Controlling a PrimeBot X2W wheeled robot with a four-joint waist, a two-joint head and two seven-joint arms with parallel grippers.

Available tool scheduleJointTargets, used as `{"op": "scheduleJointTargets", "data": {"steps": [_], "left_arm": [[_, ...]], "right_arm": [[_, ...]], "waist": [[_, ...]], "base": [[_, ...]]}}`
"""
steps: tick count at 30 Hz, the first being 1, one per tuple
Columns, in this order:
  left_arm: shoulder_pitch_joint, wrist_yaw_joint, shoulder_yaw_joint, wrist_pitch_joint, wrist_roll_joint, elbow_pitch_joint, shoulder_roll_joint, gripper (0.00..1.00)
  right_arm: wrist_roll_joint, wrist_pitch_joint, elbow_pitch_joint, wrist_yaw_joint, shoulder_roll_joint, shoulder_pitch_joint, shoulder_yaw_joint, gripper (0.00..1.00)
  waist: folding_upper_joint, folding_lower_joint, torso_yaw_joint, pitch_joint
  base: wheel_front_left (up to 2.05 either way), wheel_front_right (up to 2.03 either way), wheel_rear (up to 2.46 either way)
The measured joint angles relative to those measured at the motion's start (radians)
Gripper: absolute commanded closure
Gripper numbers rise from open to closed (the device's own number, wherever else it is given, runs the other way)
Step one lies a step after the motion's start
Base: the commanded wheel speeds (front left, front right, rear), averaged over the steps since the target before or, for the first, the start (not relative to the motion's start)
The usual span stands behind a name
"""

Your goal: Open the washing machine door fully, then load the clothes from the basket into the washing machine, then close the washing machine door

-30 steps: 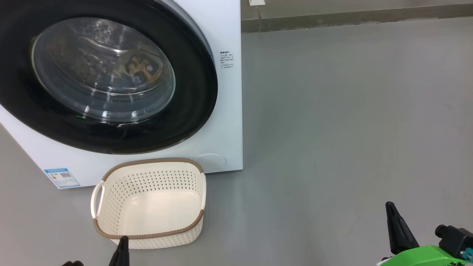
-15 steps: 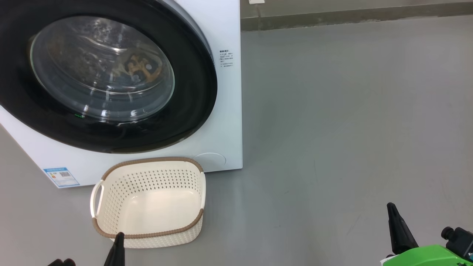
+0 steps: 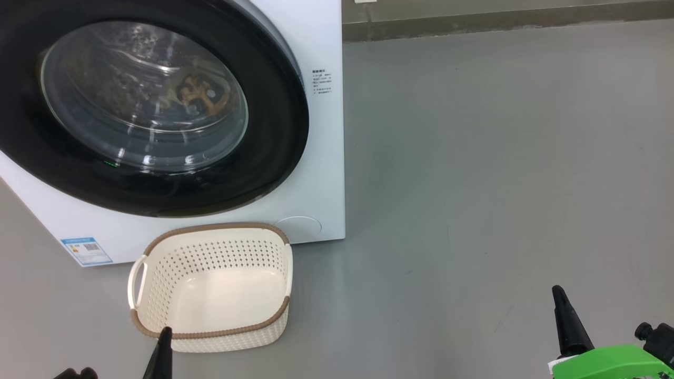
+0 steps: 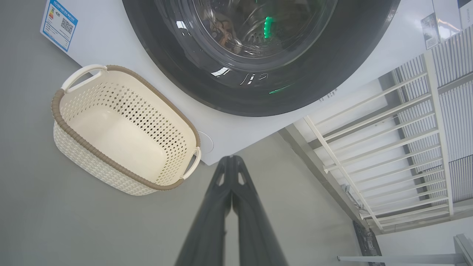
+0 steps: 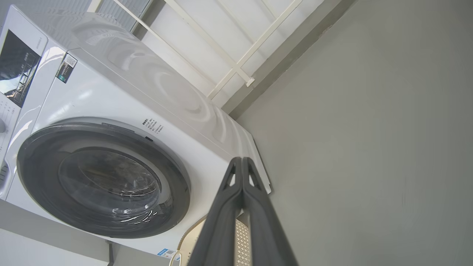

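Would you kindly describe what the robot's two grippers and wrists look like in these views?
The left gripper and right gripper each have two long, matte dark grey fingers tapering to a point, with a small slot cut near each tip. Behind the right gripper sits a bright green cover with a black knob-like fitting beside it.

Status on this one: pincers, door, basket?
Left pincer and right pincer shut, holding nothing. Door closed, basket empty. Nothing blocking the door.

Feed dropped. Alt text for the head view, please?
A white washing machine, round black-rimmed door shut, stands upper left, an empty cream basket on the grey floor before it. The left gripper and right gripper, both shut, poke up at the bottom edge.
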State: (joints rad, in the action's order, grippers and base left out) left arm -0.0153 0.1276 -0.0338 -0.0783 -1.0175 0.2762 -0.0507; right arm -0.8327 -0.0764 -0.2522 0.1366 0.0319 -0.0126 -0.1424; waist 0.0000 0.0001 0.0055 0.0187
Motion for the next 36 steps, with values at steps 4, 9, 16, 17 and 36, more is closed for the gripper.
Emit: {"op": "scheduleJointTargets", "data": {"steps": [4, 9, 16, 17, 36], "left_arm": [[0.001, 0.0, 0.007, 0.01, -0.032, 0.0, 0.0, 1.0], [0.014, 0.0, 0.013, 0.026, -0.082, 0.0, 0.001, 1.0], [0.02, 0.0, 0.026, 0.045, -0.146, -0.001, 0.002, 1.0], [0.02, 0.0, 0.027, 0.049, -0.153, -0.001, 0.002, 1.0], [0.043, 0.0, 0.056, 0.098, -0.323, -0.002, 0.003, 1.0]], "right_arm": [[-0.053, 0.015, -0.001, 0.0, 0.0, -0.008, 0.0, 1.0], [-0.113, 0.025, -0.002, 0.0, 0.001, -0.009, 0.0, 1.0], [-0.19, 0.049, -0.003, 0.0, 0.001, -0.01, 0.0, 1.0], [-0.202, 0.05, -0.003, 0.0, 0.001, -0.01, 0.0, 1.0], [-0.423, 0.103, -0.008, 0.0, 0.002, -0.03, 0.001, 1.0]], "waist": [[0.0, 0.0, 0.0, -0.001], [0.0, 0.0, -0.001, -0.003], [0.0, 0.0, -0.001, -0.006], [0.0, 0.0, -0.001, -0.006], [0.0, -0.0001, -0.003, -0.012]], "base": [[0.0, 0.0, 0.0], [0.0, 0.0, 0.0], [0.0, 0.0, 0.0], [0.0, 0.0, 0.0], [0.0, 0.0, 0.0]]}}
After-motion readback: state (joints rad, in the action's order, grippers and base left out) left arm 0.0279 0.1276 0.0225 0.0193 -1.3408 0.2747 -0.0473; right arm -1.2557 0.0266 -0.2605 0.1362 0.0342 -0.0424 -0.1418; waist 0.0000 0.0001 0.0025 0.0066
